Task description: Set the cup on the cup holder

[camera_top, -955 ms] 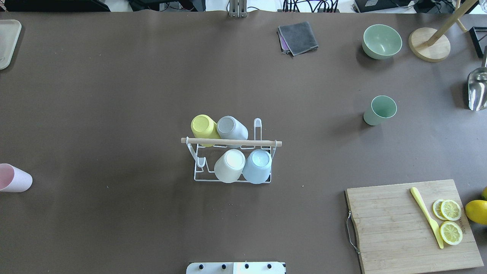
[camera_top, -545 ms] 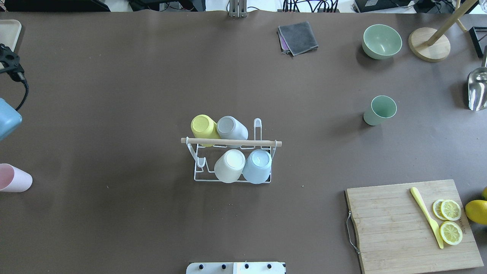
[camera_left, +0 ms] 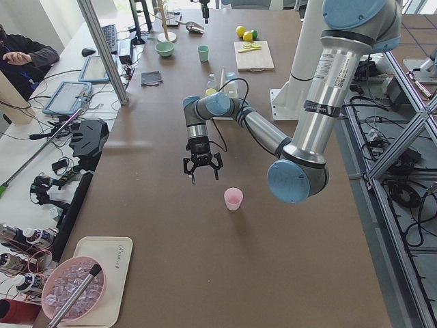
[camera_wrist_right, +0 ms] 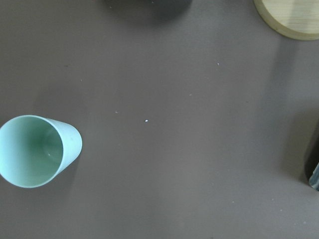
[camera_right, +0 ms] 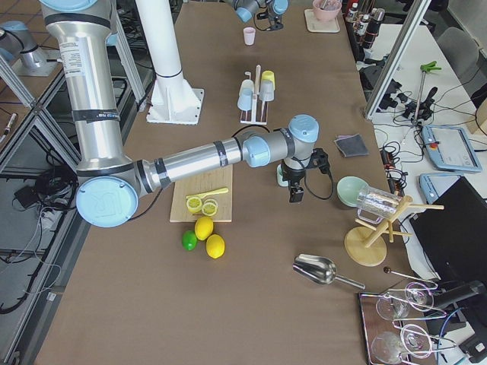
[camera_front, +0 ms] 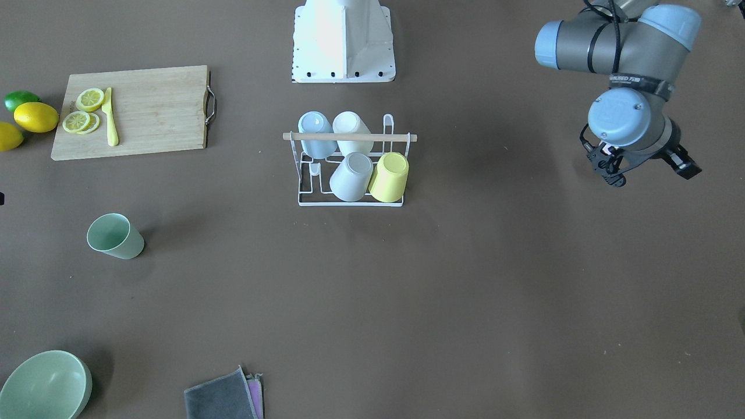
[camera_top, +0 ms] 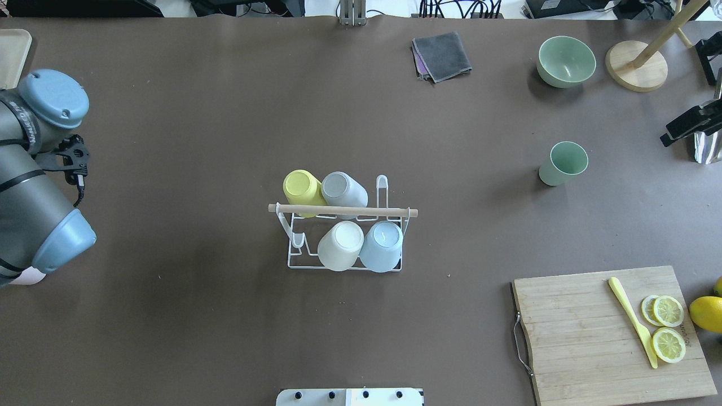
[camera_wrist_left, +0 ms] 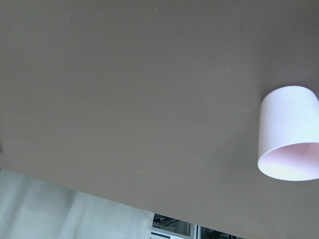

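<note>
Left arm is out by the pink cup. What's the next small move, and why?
Probably shift the left gripper sideways until it centres on the pink cup: it looks open and empty, and the cup sits at the left wrist view's right edge.

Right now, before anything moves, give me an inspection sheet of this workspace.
Surface: brown table, small specks.
Job's things: cup holder carries four inverted cups; green cup and pink cup loose.
Clutter: cutting board, lemons, bowl, cloth, scoop.
End effectors: left end effector open, empty, near pink cup; right end effector near green cup, state unclear.
Cables: black cable along left wrist.
Surroundings: person at side desk.
</note>
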